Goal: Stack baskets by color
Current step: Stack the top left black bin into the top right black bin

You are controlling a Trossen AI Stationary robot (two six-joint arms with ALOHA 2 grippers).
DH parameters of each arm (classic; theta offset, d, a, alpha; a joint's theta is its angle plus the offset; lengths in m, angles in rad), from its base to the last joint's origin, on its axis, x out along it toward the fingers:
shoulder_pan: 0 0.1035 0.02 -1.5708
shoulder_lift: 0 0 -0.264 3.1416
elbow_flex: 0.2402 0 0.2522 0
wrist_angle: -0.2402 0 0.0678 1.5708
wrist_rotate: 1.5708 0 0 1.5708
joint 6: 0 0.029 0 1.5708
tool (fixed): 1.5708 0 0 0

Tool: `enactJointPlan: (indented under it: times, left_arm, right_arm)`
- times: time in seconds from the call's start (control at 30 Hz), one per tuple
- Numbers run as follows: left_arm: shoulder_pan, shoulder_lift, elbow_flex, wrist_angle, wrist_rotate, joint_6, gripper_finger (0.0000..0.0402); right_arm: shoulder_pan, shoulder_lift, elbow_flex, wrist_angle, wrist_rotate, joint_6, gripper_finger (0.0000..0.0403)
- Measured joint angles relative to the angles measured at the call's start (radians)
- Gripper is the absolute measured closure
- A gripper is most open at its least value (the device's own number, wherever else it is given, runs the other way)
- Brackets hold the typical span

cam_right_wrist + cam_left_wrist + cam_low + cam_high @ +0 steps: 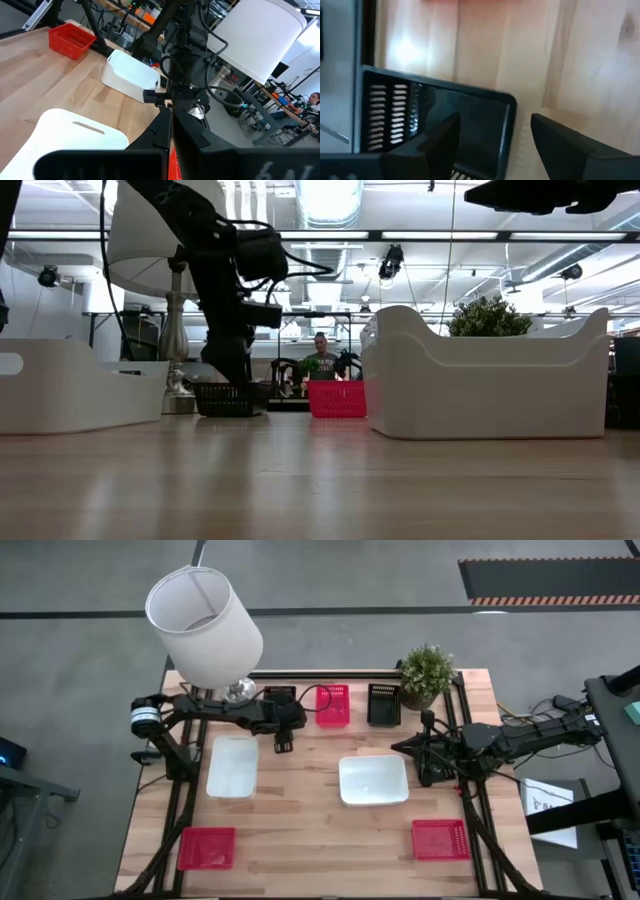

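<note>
While the left end effector hangs over the back of the table, its two fingers stand spread apart astride the rim of a black basket, one finger inside the rim and one outside; whether either touches the plastic is hard to judge. In the high view that basket is mostly hidden under the left arm, beside a red basket and a second black basket along the back edge. One white basket lies just in front of the left arm, and another white basket sits near the table's middle. Two further red baskets rest at the front: one at the left corner, one at the right. At the right side of the table the right end effector waits with its fingers pressed together, holding nothing. A lampshade and a potted plant stand at the back.
</note>
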Motion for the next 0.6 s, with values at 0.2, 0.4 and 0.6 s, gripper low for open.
enactJointPlan:
  times: [0.2, 0.4, 0.6]
  left_arm:
    - [0.0, 0.006, -0.002, 0.014, 0.001, 0.0, 0.021]
    - [0.0, 0.006, -0.002, 0.019, 0.001, 0.0, 0.0256]
    - [0.0, 0.006, -0.002, 0.023, 0.002, 0.0, 0.0296]
  right_arm:
    - [0.0, 0.0, 0.0, -0.002, 0.0, -0.001, 0.0394]
    - [0.0, 0.0, -0.001, -0.004, 0.0, -0.002, 0.0394]
    - [0.0, 0.0, -0.001, -0.01, 0.0, 0.004, 0.0394]
